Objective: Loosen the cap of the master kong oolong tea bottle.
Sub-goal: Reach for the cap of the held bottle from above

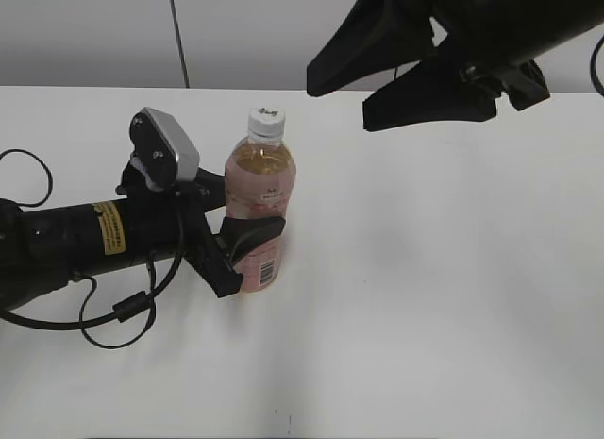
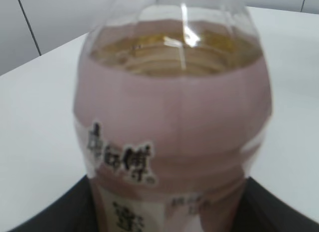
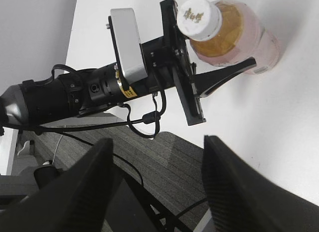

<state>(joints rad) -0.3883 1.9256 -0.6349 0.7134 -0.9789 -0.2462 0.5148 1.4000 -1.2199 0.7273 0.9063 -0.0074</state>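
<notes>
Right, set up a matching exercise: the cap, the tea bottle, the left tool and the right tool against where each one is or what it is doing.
Things:
1. small round white plastic cap
2. slim clear plastic bottle of amber tea with pink label
3. black left tool
4. black right tool

States:
A. open, hanging in the air to the right of and above the bottle
B. standing upright on the white table
C. closed around the bottle's lower body
D. seated on the bottle's neck, nothing touching it

Pairs: 1-D, 2-B, 3-C, 4-A
</notes>
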